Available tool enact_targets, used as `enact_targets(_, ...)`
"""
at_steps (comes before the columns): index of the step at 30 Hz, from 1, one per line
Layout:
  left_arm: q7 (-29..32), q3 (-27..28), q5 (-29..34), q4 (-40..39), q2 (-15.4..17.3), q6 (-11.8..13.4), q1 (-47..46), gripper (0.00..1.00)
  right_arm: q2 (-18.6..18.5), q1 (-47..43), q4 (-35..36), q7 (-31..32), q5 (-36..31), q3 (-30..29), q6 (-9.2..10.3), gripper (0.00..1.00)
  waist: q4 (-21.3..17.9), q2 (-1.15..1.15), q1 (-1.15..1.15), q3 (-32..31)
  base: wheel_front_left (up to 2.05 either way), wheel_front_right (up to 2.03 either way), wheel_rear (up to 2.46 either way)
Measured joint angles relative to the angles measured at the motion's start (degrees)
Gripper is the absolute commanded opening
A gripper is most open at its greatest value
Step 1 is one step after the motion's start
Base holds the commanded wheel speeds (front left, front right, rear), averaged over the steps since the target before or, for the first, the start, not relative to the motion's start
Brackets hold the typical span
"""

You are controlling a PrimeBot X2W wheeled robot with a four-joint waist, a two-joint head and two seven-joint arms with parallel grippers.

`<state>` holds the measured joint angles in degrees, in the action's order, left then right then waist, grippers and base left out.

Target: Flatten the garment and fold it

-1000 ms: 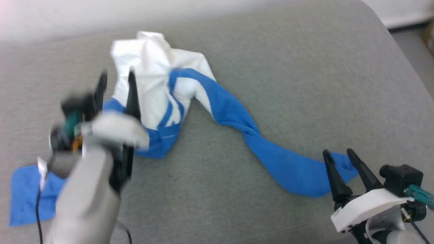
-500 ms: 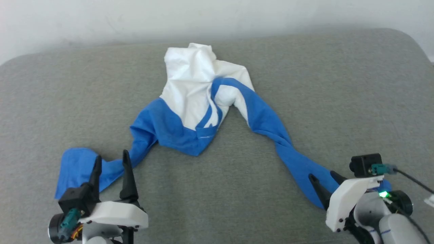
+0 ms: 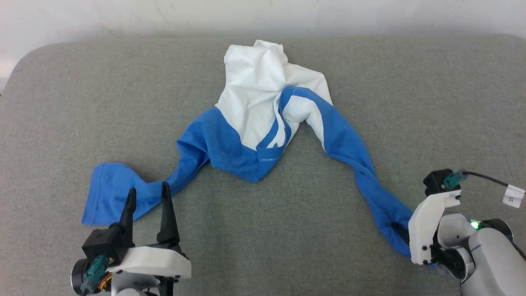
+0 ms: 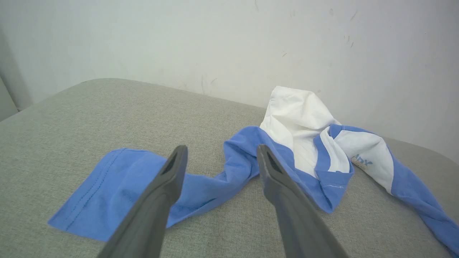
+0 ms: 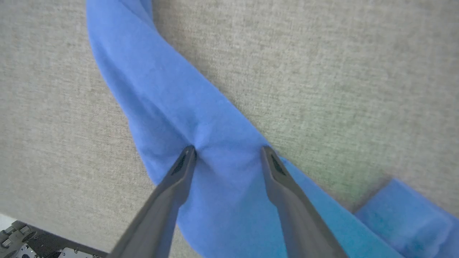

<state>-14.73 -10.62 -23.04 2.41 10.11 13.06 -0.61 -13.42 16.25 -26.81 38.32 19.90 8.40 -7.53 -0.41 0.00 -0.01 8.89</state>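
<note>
White and bright blue, the soft long-sleeved shirt (image 3: 263, 102) lies bunched on a grey woven padded surface (image 3: 370, 61). Its white body is heaped up in a peak toward the far edge, at about the middle. A bit of blue lettering (image 4: 360, 163) shows on one fold. Each blue sleeve trails out toward a near corner. The left one is twisted, then opens flat at its cuff (image 3: 111, 193). The right one runs in a long rumpled band to the near right.

The left gripper (image 3: 148, 187) has its two dark fingers spread apart with nothing between them, aimed over the twisted part of the left sleeve. It does not touch the cloth. The right gripper (image 5: 227, 147) points down onto the right sleeve, fingers spread, both tips pressing into the blue cloth, which puckers between them.

Behind the far edge rises a pale scuffed wall (image 4: 215, 43). A black cable with a white tag (image 3: 513, 197) hangs by the right wrist.
</note>
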Motion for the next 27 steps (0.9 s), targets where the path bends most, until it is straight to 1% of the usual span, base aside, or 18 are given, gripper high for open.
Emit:
enact_targets(2,0.00,0.35,0.36,0.21,-0.22,-0.41,-0.01,1.00,-0.34,0.41,-0.07,-0.22,0.98,0.30,0.00,0.00,-0.17,0.00,0.00,-0.04,0.00,0.00,0.00)
enact_targets(3,0.00,0.56,0.51,0.26,-0.33,-0.45,-0.01,1.00,-0.70,0.58,0.10,-1.38,0.89,0.55,0.00,0.00,-0.35,0.00,0.00,-0.12,0.00,0.00,0.00)
enact_targets(5,0.00,0.88,0.76,0.51,-0.57,-0.87,-0.01,1.00,-1.29,0.89,0.77,-5.33,-0.12,0.46,-0.09,0.00,-0.79,0.00,0.02,-0.43,0.00,0.00,0.00)
enact_targets(6,0.00,0.96,0.86,0.60,-0.69,-1.00,-0.02,1.00,-1.56,1.09,1.62,-8.48,-1.38,-0.22,-0.09,0.00,-1.01,0.00,0.02,-0.65,0.00,0.00,0.00)
enact_targets(9,0.00,1.16,1.07,1.03,-0.99,-1.42,-0.01,1.00,-2.77,3.47,5.17,-16.58,-5.72,-6.37,-0.08,0.00,-1.68,0.00,0.02,-1.52,0.00,0.00,0.00)
enact_targets(13,0.00,1.37,1.08,1.42,-1.30,-1.92,0.01,1.00,-3.19,3.81,8.50,-21.43,-10.32,-15.47,-0.08,0.00,-2.59,0.00,0.01,-2.55,0.00,0.00,0.00)
enact_targets(16,0.00,1.49,1.31,1.66,-1.58,-2.01,0.00,1.00,-2.71,0.32,8.00,-22.46,-12.70,-21.82,-0.08,0.00,-3.07,0.00,0.01,-2.94,0.00,0.00,0.00)
enact_targets(18,0.00,1.66,1.32,1.98,-1.69,-2.44,0.01,1.00,-1.51,-3.08,6.53,-23.37,-13.79,-25.36,-0.08,0.00,-3.31,0.00,0.01,-2.97,0.00,0.00,0.00)
enact_targets(21,0.00,1.87,1.32,2.48,-1.76,-2.48,0.01,1.00,0.90,-7.09,2.31,-25.70,-15.01,-29.76,-0.08,0.00,-3.52,0.00,0.01,-2.77,0.00,0.00,0.00)
enact_targets(22,0.00,1.93,1.32,2.67,-1.76,-2.48,0.01,1.00,1.70,-8.08,0.64,-26.44,-15.51,-30.55,-0.08,0.24,-3.60,0.00,0.01,-2.74,0.00,0.00,0.00)
enact_targets(23,0.00,2.03,1.32,2.86,-1.76,-2.49,0.01,1.00,2.61,-8.75,-1.04,-26.96,-15.61,-31.00,-0.08,0.24,-3.69,0.00,0.01,-2.73,0.00,0.00,0.00)
enact_targets(24,0.00,2.14,1.32,3.01,-1.76,-2.49,0.01,1.00,3.65,-9.16,-2.61,-27.40,-15.58,-31.29,-0.08,0.45,-3.82,0.00,0.01,-2.75,0.00,0.00,0.00)
enact_targets(25,0.00,2.21,1.32,3.15,-1.75,-2.49,0.02,1.00,4.56,-9.41,-4.02,-27.93,-15.51,-31.17,-0.08,1.00,-3.95,0.00,0.01,-2.80,0.00,0.00,0.00)
enact_targets(27,0.00,2.32,1.32,3.37,-1.75,-2.49,0.02,1.00,5.82,-9.48,-5.42,-29.61,-14.19,-30.63,-0.03,1.00,-4.20,0.00,0.01,-2.90,0.00,0.00,0.00)
